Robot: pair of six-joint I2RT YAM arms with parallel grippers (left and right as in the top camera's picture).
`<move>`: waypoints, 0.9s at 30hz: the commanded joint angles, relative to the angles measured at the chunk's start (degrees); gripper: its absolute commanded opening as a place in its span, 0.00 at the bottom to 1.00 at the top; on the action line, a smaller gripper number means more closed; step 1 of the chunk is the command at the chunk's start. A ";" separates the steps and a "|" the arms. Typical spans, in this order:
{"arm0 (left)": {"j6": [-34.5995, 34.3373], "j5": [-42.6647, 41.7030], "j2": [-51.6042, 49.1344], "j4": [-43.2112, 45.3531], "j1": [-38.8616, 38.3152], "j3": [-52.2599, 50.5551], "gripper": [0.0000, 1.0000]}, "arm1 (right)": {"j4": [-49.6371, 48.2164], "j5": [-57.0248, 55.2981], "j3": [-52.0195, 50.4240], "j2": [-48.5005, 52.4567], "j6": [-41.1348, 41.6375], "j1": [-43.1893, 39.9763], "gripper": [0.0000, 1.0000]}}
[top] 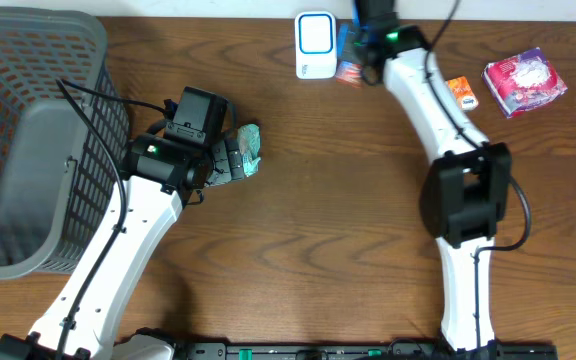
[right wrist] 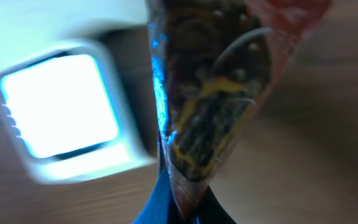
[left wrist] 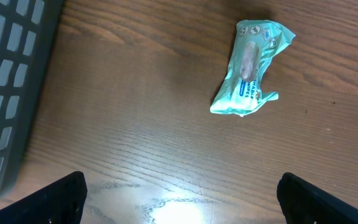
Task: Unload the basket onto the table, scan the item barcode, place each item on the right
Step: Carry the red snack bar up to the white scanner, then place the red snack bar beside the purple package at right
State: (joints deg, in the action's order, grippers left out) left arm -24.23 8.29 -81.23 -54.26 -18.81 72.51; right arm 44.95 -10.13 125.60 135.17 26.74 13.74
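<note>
My right gripper (top: 365, 48) is shut on a blue and red snack packet (top: 347, 60) at the back of the table, right beside the white barcode scanner (top: 314, 44). In the right wrist view the packet (right wrist: 216, 93) rises from the pinched jaws (right wrist: 188, 214), and the scanner's lit window (right wrist: 61, 106) glows just left of it. A mint-green packet (left wrist: 248, 68) lies flat on the wood ahead of my left gripper (left wrist: 182, 202), which stands wide open with nothing between its fingers. From overhead that green packet (top: 251, 146) lies at the left gripper's tips (top: 236, 160).
A dark grey mesh basket (top: 28, 150) takes up the left side of the table, close to the left arm. A pink packet (top: 524, 82) and a small orange packet (top: 462, 92) lie at the back right.
</note>
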 commanded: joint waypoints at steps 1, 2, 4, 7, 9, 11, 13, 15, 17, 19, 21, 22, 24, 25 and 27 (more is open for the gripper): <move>-0.74 0.76 0.00 -0.35 0.09 0.57 0.98 | 4.92 -5.49 0.76 -1.97 -16.50 -7.17 0.01; -0.74 0.76 0.00 -0.35 0.09 0.57 0.98 | 6.51 -5.99 0.76 -1.95 -20.02 -8.17 0.01; -0.74 0.76 0.00 -0.35 0.09 0.57 0.98 | 10.43 -9.11 0.76 -1.95 -25.97 -10.97 0.01; -0.74 0.76 0.00 -0.35 0.09 0.57 0.98 | 13.25 -12.46 0.76 -1.95 -28.61 -14.16 0.02; -0.74 0.76 0.00 -0.35 0.09 0.57 0.98 | 13.99 -12.22 0.70 -1.92 -29.18 -15.67 0.17; -0.74 0.76 0.00 -0.35 0.09 0.57 0.98 | 14.38 -11.78 0.70 -1.92 -28.55 -16.57 0.63; -0.74 0.76 0.00 -0.37 0.09 0.57 0.98 | 15.15 -11.80 0.72 -1.99 -26.77 -16.59 0.77; -0.74 0.76 0.00 -0.35 0.09 0.57 0.98 | 16.17 -11.80 0.72 -2.32 -24.68 -15.98 0.79; -0.74 0.76 0.00 -0.35 0.09 0.57 0.98 | 17.29 -11.74 0.72 -3.04 -22.77 -15.06 0.88; -0.74 0.76 0.00 -0.35 0.09 0.57 0.98 | 19.06 -9.88 0.72 -4.50 -21.40 -13.73 0.99; -0.74 0.76 0.00 -0.35 0.09 0.57 0.98 | 21.09 -2.49 0.72 -6.58 -21.40 -12.00 0.99; -0.74 0.76 0.00 -0.35 0.09 0.57 0.98 | 21.64 0.85 0.72 -7.21 -21.40 -11.43 0.99; -0.74 0.76 0.00 -0.35 0.09 0.57 0.98 | 22.47 11.98 0.72 -8.55 -21.40 -9.75 0.99; -0.74 0.76 0.00 -0.35 0.09 0.57 0.98 | 22.67 21.16 0.72 -8.92 -21.40 -8.50 0.99; -0.74 0.76 0.00 -0.35 0.09 0.57 0.98 | 22.45 31.56 0.70 -8.85 -21.40 -6.78 0.99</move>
State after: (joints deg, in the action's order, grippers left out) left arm -24.23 8.32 -81.23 -54.26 -18.81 72.51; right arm 67.40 -2.15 125.62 128.97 4.32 3.86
